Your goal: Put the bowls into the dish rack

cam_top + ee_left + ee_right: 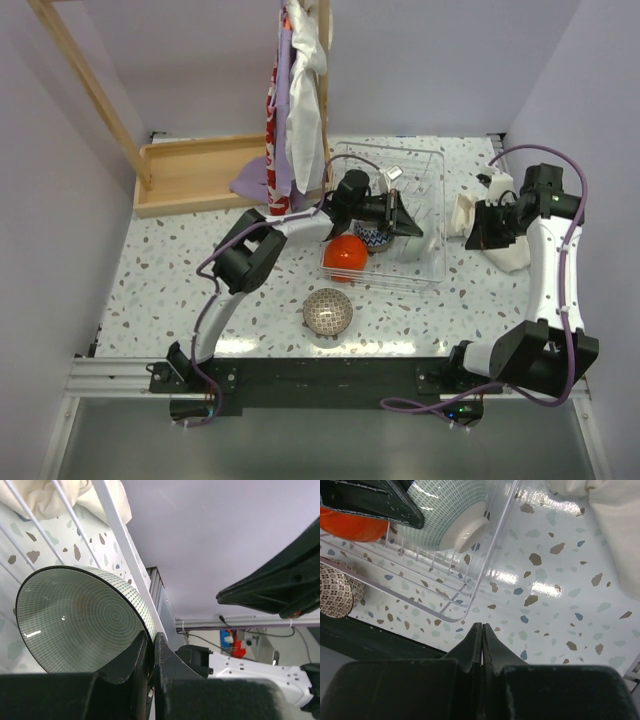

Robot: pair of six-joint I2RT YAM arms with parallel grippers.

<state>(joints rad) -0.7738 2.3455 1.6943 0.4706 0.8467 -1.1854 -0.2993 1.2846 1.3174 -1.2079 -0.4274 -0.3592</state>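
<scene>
The white wire dish rack point(432, 268) stands mid-table. My left gripper point(402, 222) reaches into it, shut on the rim of a pale mint green bowl point(410, 243), held on edge among the tines. In the left wrist view the jaws point(151, 641) pinch that bowl's point(75, 620) rim beside a rack wire point(120, 545). An orange-red bowl point(345, 256) lies in the rack's front left, and a blue-patterned bowl point(375, 238) sits behind it. A speckled beige bowl point(328, 311) sits on the table in front of the rack. My right gripper point(478, 230) is shut and empty, right of the rack point(485, 565).
A wooden tray point(195, 175) lies at the back left. Cloths point(295, 100) hang from a wooden frame left of the rack. A white cloth point(505, 245) lies under the right arm. The right wrist view shows the mint bowl point(450, 515) and the orange-red bowl point(355, 525).
</scene>
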